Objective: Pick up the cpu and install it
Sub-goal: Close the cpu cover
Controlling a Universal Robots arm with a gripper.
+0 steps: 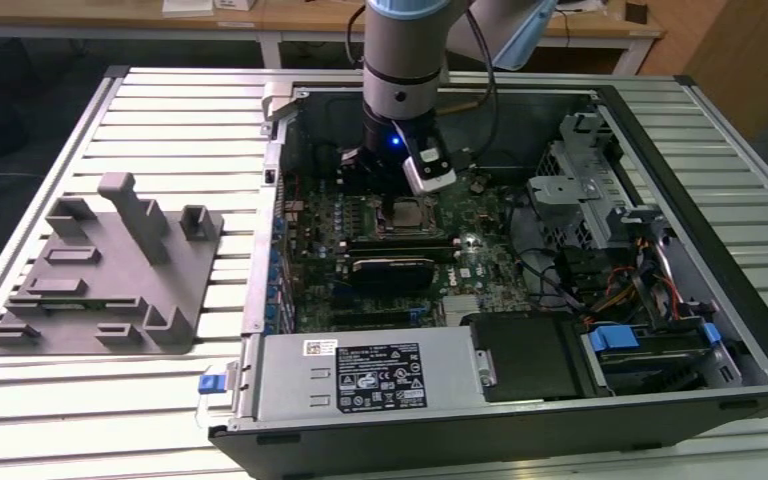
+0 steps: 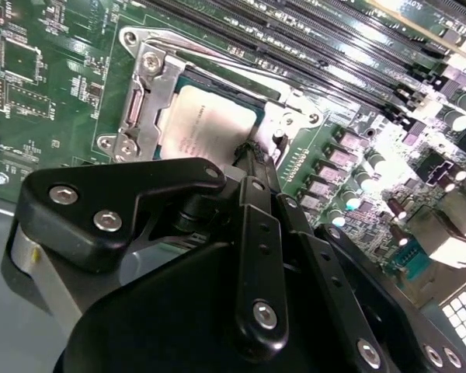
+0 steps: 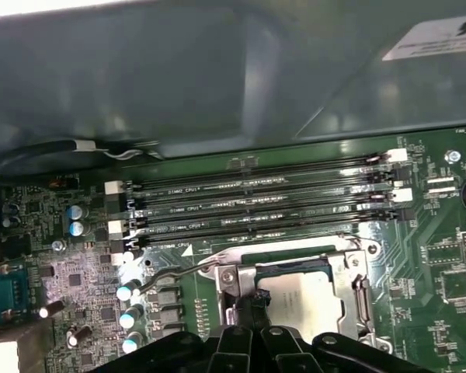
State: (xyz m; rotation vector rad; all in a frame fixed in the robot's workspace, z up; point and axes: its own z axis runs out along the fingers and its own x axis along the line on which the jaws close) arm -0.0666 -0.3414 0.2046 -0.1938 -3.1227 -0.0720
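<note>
**Tips drawn together at the edge of the seated chip**

My gripper (image 3: 252,301) hangs low over the motherboard (image 2: 54,70) with its jaws drawn together. Nothing sits between them, so I carry nothing. In both wrist views the tips come down to one narrow point.

The cpu (image 2: 210,120) lies flat just beyond that point and a little below it. Its near edge is right at my tips, though I cannot tell whether they touch it. It rests inside the metal socket frame (image 2: 151,93), silvery top up and level with the board, and it looks to be already in its seat. The memory slots (image 3: 256,202) run farther out, past the chip's far side.

I judge the chip light, thin and quite stiff, and it will not flex in a grip. Its metal top is smooth and probably slick, so pinching across the faces would be poor. The fine contacts underneath must be delicate, as are those in the socket. I think the only sound hold is by two opposite edges at the pale rim, squarely and gently, keeping it level so that it cannot tilt or scrape the frame.
</note>
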